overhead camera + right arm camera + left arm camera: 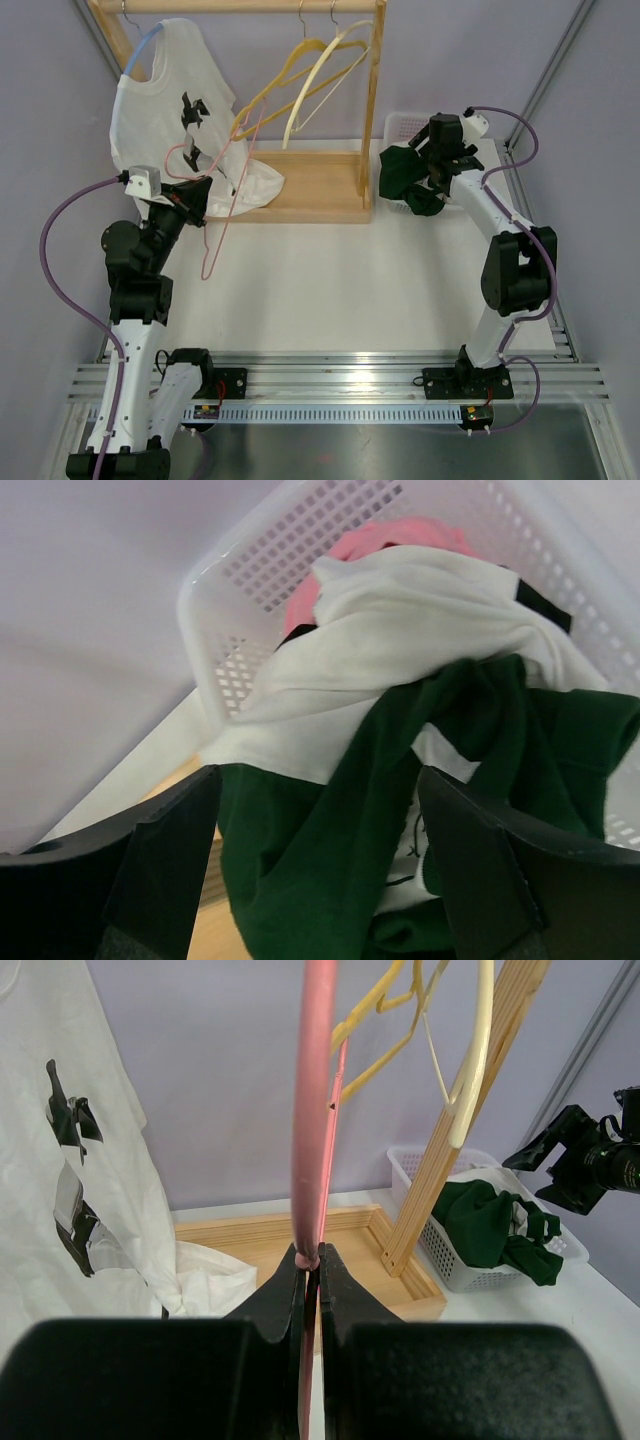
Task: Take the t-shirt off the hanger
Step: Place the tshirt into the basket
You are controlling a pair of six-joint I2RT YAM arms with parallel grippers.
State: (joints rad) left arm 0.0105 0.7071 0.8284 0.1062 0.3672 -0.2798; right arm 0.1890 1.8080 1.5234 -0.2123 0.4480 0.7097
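My left gripper (198, 192) is shut on the thin rod of a bare pink hanger (213, 250), which stands tilted in front of the wooden rack; in the left wrist view the rod (313, 1110) rises from between my closed fingertips (313, 1256). My right gripper (428, 165) is open and empty just above a dark green t-shirt (405, 178) that lies crumpled, partly over the rim of the white basket (400, 124). In the right wrist view the green shirt (330, 860) lies between my spread fingers (170, 840). A white printed t-shirt (160, 110) hangs on a blue hanger (145, 45).
The wooden rack (375, 90) with its base tray (320, 190) stands at the back. A yellow hanger (285, 68) and a cream hanger (338, 55) hang bare on its rail. The basket (300, 530) also holds white and pink clothes.
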